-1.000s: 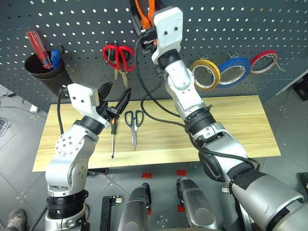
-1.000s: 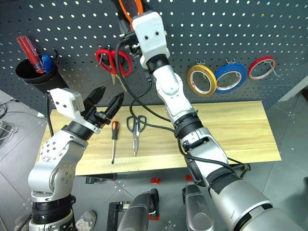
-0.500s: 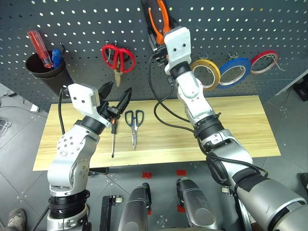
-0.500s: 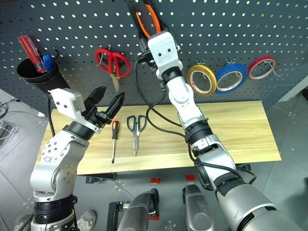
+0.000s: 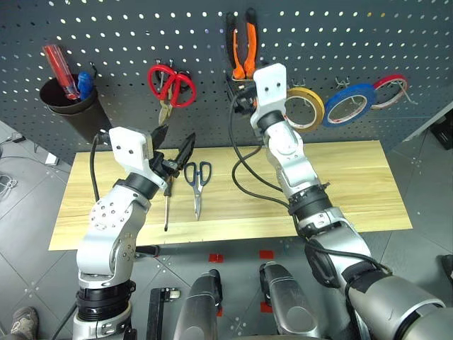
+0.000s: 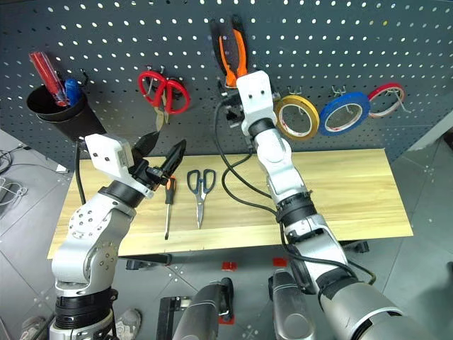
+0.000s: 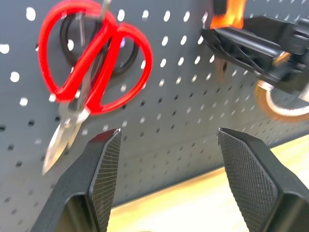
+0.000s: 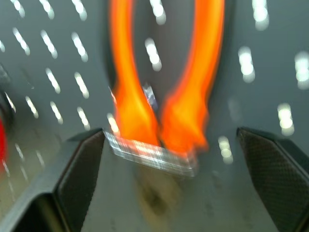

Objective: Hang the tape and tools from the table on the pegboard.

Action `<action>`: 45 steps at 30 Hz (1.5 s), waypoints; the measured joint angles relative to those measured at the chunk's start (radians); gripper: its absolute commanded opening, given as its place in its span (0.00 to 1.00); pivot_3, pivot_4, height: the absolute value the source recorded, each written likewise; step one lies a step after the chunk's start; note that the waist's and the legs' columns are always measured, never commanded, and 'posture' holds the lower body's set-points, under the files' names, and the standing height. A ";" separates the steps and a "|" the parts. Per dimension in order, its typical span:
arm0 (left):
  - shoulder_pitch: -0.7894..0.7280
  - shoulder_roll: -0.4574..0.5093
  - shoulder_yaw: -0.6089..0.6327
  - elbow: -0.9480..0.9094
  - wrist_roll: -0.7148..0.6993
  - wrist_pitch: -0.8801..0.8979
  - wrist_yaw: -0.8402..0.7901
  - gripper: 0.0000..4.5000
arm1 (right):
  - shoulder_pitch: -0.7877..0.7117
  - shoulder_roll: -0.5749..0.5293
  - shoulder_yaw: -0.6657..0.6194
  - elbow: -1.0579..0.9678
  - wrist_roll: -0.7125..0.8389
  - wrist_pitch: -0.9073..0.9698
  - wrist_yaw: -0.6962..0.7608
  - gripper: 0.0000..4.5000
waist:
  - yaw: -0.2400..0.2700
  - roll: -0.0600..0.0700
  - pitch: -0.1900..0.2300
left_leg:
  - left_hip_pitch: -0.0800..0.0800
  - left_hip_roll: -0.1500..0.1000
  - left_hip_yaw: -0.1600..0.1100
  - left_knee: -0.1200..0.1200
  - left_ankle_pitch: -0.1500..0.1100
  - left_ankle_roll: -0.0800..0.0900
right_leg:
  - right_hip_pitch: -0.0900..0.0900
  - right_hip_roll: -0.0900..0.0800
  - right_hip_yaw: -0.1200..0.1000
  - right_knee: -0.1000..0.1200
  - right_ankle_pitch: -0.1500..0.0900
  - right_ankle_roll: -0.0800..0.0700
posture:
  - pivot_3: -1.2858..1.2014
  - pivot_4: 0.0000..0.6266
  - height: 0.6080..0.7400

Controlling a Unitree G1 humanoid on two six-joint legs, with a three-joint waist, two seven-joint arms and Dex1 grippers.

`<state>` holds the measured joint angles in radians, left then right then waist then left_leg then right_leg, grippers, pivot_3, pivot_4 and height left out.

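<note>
The pegboard (image 5: 127, 42) is showing a matt dark grey face, and the table (image 5: 340, 184) a smooth, pale wood grain. The pliers (image 6: 232, 48) are wearing glossy orange-and-black grips, with a bright metal hook (image 8: 150, 153) glinting below them. The red scissors (image 7: 91, 72) are shining with plastic handles and polished steel blades. The left gripper's fingertips (image 7: 107, 169) are looking like black rubber with a rough, cross-hatched texture.

We see a dark grey pegboard (image 5: 396, 42) dotted with regular rows of small holes. On it hang orange-and-black pliers (image 5: 242, 44), red-handled scissors (image 5: 170, 81), and yellow (image 5: 306, 110), blue (image 5: 350, 105) and red (image 5: 391, 88) tape rolls. The surface (image 5: 340, 184) is light wood grain, carrying black-handled scissors (image 5: 197, 180) and a black-and-orange screwdriver (image 5: 167, 202). The fingers (image 7: 104, 169) are black with a fine diamond texture.
</note>
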<state>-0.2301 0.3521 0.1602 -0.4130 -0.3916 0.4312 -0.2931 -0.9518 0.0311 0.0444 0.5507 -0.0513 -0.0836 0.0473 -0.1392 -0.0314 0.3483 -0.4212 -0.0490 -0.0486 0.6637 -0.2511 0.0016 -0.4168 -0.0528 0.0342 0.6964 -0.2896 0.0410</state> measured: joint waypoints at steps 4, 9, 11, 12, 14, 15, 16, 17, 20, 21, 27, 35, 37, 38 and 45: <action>0.035 -0.003 -0.012 0.027 0.013 0.070 0.028 1.00 | 0.084 -0.025 0.019 -0.172 0.023 0.146 0.080 1.00 | -0.004 0.000 0.000 | -0.005 0.002 0.001 -0.001 0.000 0.000 | -0.005 0.002 0.000 0.000 0.000 0.000 | 0.43 0.57 1.00; 0.061 -0.005 -0.036 0.036 0.073 0.152 0.101 1.00 | 0.196 -0.109 0.088 -0.446 0.100 0.419 0.276 1.00 | -0.005 0.000 0.000 | -0.005 0.004 0.001 -0.001 0.000 0.000 | -0.005 0.003 0.000 -0.001 0.000 0.000 | 0.43 0.59 1.00; 0.053 -0.010 -0.071 0.075 0.114 0.257 0.158 1.00 | 0.267 -0.170 0.136 -0.594 0.163 0.572 0.374 1.00 | -0.003 0.000 0.000 | -0.005 0.004 0.000 -0.001 0.000 0.000 | -0.004 0.004 0.000 -0.001 0.000 0.000 | 0.42 0.59 1.00; 0.053 -0.029 -0.077 0.104 0.124 0.297 0.179 1.00 | 0.300 -0.201 0.169 -0.660 0.190 0.634 0.416 1.00 | -0.003 0.000 0.000 | -0.005 0.004 0.000 -0.001 0.000 0.000 | -0.004 0.004 0.000 -0.002 0.000 0.000 | 0.42 0.60 1.00; 0.050 -0.072 -0.084 0.162 0.129 0.350 0.207 1.00 | 0.352 -0.238 0.216 -0.762 0.225 0.738 0.469 1.00 | -0.002 -0.001 0.001 | -0.006 0.004 0.000 0.000 0.000 0.000 | -0.005 0.004 0.000 -0.002 0.000 0.000 | 0.42 0.60 1.00; 0.030 -0.105 -0.087 0.196 0.131 0.371 0.224 1.00 | 0.379 -0.257 0.236 -0.825 0.247 0.799 0.488 1.00 | -0.002 -0.001 0.001 | -0.006 0.004 0.000 0.001 0.000 0.000 | -0.005 0.003 0.000 -0.001 0.000 0.000 | 0.41 0.61 1.00; 0.021 -0.114 -0.089 0.205 0.132 0.376 0.231 1.00 | 0.385 -0.261 0.249 -0.846 0.260 0.823 0.498 1.00 | -0.001 -0.003 0.002 | -0.006 0.004 -0.001 0.001 0.000 0.000 | -0.005 0.003 -0.001 -0.001 0.000 0.000 | 0.41 0.61 1.00; -0.008 -0.136 -0.088 0.237 0.134 0.387 0.244 1.00 | 0.400 -0.280 0.258 -0.894 0.279 0.870 0.511 1.00 | -0.001 -0.003 0.002 | -0.006 0.004 -0.001 0.001 0.000 0.000 | -0.005 0.004 -0.001 -0.001 0.001 0.000 | 0.41 0.61 1.00; -0.079 -0.182 -0.084 0.336 0.152 0.391 0.282 1.00 | 0.440 -0.325 0.314 -0.987 0.323 0.954 0.550 1.00 | -0.001 -0.004 0.003 | -0.006 0.004 -0.002 0.001 0.000 0.000 | -0.004 0.004 -0.002 -0.002 0.001 0.000 | 0.41 0.61 1.00; -0.107 -0.192 -0.083 0.389 0.163 0.385 0.292 1.00 | 0.446 -0.335 0.327 -1.004 0.331 0.974 0.556 1.00 | -0.002 -0.004 0.003 | -0.006 0.004 -0.001 0.001 0.000 0.000 | -0.004 0.004 -0.002 -0.002 0.001 0.000 | 0.40 0.62 1.00; -0.211 -0.225 -0.074 0.563 0.199 0.358 0.329 0.91 | 0.447 -0.328 0.328 -1.035 0.370 1.043 0.543 1.00 | -0.006 -0.005 0.004 | -0.006 0.004 -0.001 0.000 0.000 -0.001 | -0.004 0.004 -0.002 -0.004 0.001 0.000 | 0.40 0.62 1.00; -0.219 -0.210 -0.064 0.605 0.223 0.324 0.319 0.41 | 0.385 -0.341 0.266 -1.025 0.388 1.126 0.514 1.00 | -0.006 -0.005 0.004 | -0.006 0.004 -0.001 0.001 0.000 -0.001 | -0.003 0.004 -0.002 -0.005 0.002 0.002 | 0.40 0.61 1.00; -0.201 -0.197 -0.067 0.586 0.223 0.323 0.299 0.28 | 0.383 -0.342 0.255 -1.023 0.391 1.130 0.514 1.00 | -0.006 -0.005 0.004 | -0.006 0.004 -0.001 0.000 0.000 -0.001 | -0.003 0.004 -0.002 -0.006 0.002 0.001 | 0.39 0.61 1.00; -0.176 -0.190 -0.075 0.559 0.223 0.325 0.280 0.22 | 0.383 -0.346 0.249 -1.023 0.392 1.126 0.516 1.00 | -0.008 -0.005 0.004 | -0.006 0.004 -0.001 -0.001 0.000 -0.001 | -0.003 0.004 -0.002 -0.007 0.002 0.002 | 0.39 0.61 1.00; 0.044 -0.115 -0.122 0.295 0.238 0.324 0.205 0.13 | 0.438 -0.385 0.199 -1.041 0.375 0.958 0.512 1.00 | -0.011 -0.004 0.004 | -0.010 0.005 -0.002 -0.002 0.000 -0.001 | -0.005 0.004 -0.002 -0.013 0.002 0.001 | 0.39 0.61 1.00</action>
<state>-0.1863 0.2373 0.0384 -0.1183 -0.1537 0.7548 -0.0880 -0.5141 -0.3538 0.2435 -0.4905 0.3238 0.8742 0.5594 -0.1503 -0.0359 0.3521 -0.4310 -0.0440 -0.0502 0.6615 -0.2514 0.0010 -0.4216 -0.0491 0.0318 0.6839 -0.2872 0.0423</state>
